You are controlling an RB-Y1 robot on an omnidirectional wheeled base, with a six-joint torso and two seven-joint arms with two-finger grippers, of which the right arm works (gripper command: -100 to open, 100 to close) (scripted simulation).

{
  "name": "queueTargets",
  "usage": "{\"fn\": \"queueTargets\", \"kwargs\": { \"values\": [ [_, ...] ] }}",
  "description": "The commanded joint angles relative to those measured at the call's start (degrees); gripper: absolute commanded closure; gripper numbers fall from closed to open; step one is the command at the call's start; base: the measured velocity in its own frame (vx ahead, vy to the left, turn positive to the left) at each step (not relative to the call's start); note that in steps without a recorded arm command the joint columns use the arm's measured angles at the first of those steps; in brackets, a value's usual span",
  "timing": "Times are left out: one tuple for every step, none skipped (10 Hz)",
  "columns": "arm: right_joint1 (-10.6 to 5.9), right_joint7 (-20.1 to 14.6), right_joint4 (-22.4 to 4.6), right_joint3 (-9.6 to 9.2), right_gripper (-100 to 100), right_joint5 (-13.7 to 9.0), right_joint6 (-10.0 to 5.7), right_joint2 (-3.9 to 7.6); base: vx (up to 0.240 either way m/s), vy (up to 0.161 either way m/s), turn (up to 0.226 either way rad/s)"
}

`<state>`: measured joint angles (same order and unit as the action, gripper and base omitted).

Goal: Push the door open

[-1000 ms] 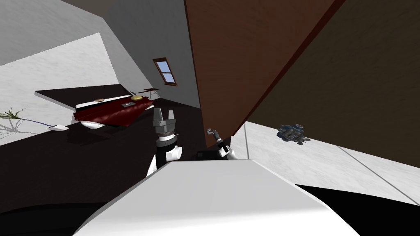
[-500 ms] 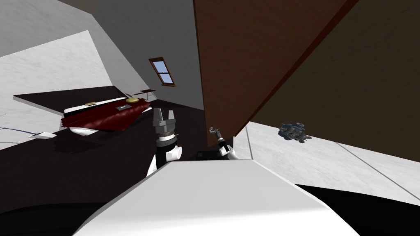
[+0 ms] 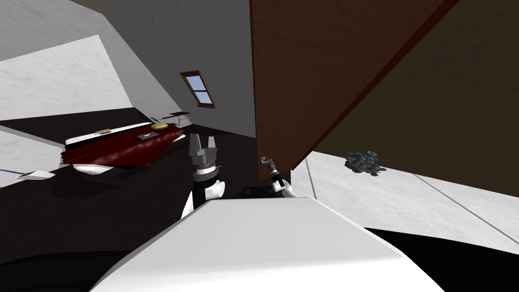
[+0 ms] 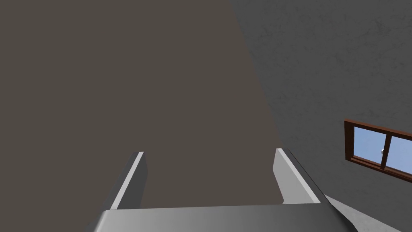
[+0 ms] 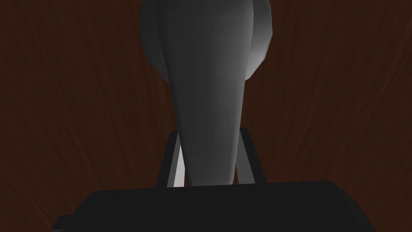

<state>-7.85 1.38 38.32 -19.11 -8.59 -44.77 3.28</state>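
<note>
**Supervisor:** Position of the door?

**Operator:** The door (image 3: 314,66), a brown wood-grained panel, stands just ahead of me on my right. Its grey lever handle (image 5: 209,92) sits low on the panel, close to the edge.

**Supervisor:** Grippers?

**Operator:** My right gripper (image 5: 209,161) is pinching the handle, with one finger pressed on each side of its narrow end. My left gripper (image 3: 202,144) is raised well apart from the door, its fingers (image 4: 291,181) spread and holding nothing.

**Supervisor:** Handling assessment?

**Operator:** I judge the panel to be rigid and fairly heavy. It should swing on its hinges rather than flex, so it calls for a steady push, not a jolt. The handle looks smooth and tapers toward my fingers, so I rate a slip along it as the main risk. I consider the hold well placed: on the handle, by the free edge, where I expect the most leverage. I cannot tell from here how far the door stands open.
</note>
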Motion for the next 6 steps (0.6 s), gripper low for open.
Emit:
{"fn": "queueTargets", "kwargs": {
  "values": [
    [-0.4,0.4,0.1,1.23,100,-0.3,-0.18,0.16,0.149,0.122,-0.051],
    [-0.49,0.7,-0.1,2.06,100,-0.6,-0.2,0.18,0.188,0.134,-0.057],
    [-0.53,0.8,-0.2,2.5,100,-0.7,-0.22,0.15,0.166,0.138,-0.05],
    [-0.63,1.0,-0.4,3.37,100,-0.9,-0.25,0.05,0.132,0.154,-0.046],
    [-0.67,1.2,-0.5,3.8,100,-1.1,-0.26,-0.03,0.131,0.137,-0.059],
    [-0.76,1.4,-0.7,4.61,100,-1.3,-0.29,-0.24,0.149,0.142,-0.062]
  ]
}}
